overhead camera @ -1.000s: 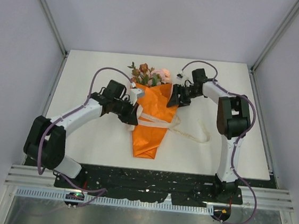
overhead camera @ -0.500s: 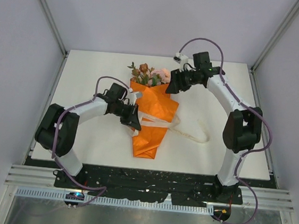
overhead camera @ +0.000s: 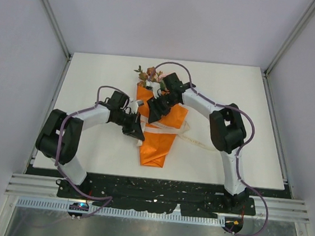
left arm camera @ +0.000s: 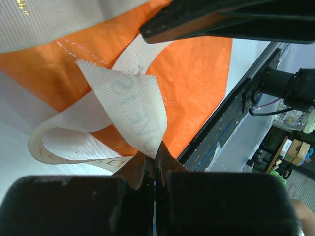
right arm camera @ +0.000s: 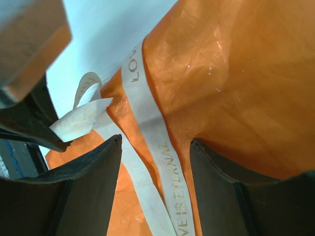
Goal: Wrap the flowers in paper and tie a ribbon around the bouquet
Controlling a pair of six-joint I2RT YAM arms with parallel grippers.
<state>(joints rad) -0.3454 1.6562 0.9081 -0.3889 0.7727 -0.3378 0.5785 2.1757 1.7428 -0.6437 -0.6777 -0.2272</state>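
Note:
The bouquet [overhead camera: 156, 137] lies on the table as an orange paper cone [right arm camera: 241, 73], tip toward me, with the flowers [overhead camera: 149, 75] poking out at its far end. The cream ribbon [overhead camera: 167, 129] crosses the cone and trails off to the right. My left gripper [overhead camera: 138, 132] sits at the cone's left edge, shut on the ribbon's frayed end [left arm camera: 125, 101], pinched at the fingertips [left arm camera: 156, 153]. My right gripper [overhead camera: 150, 115] hovers over the cone's upper left, open [right arm camera: 155, 142]. Two strands of ribbon [right arm camera: 160, 147] run between its fingers [right arm camera: 98, 167], unclamped.
The white table [overhead camera: 94, 77] is bordered by grey walls on the left, right and back. A black rail [overhead camera: 156, 188] runs along the near edge by the arm bases. The ribbon's loose tail [overhead camera: 202, 144] lies on the table to the right of the cone.
My right arm has swung from the bouquet's upper right side leftward and down over the cone, close to the left gripper. The left gripper has kept its hold on the ribbon end.

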